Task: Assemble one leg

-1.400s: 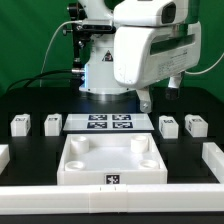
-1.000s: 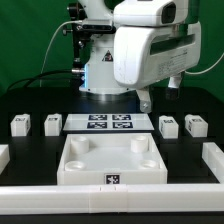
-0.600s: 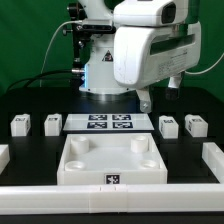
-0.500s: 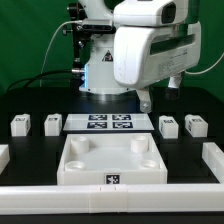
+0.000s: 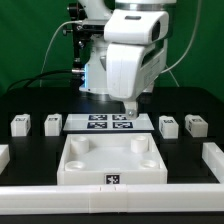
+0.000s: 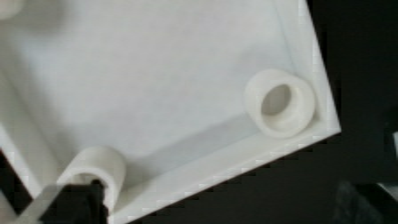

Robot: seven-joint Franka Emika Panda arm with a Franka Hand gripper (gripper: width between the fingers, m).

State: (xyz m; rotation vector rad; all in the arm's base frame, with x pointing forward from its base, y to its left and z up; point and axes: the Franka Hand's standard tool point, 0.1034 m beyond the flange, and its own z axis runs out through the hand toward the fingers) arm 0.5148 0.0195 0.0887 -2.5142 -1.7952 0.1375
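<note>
Jaws on the gripper could not be made out, and no leg was yet fitted to the tray

The tray is cut off by the wrist view's frame, and the gripper shows too small to judge its jaws.

The tray-like part lies just behind the white rail nearest the camera, with the marker board behind it. Two legs sit beside the board on the exterior view's left, and two further legs on its right.
</note>
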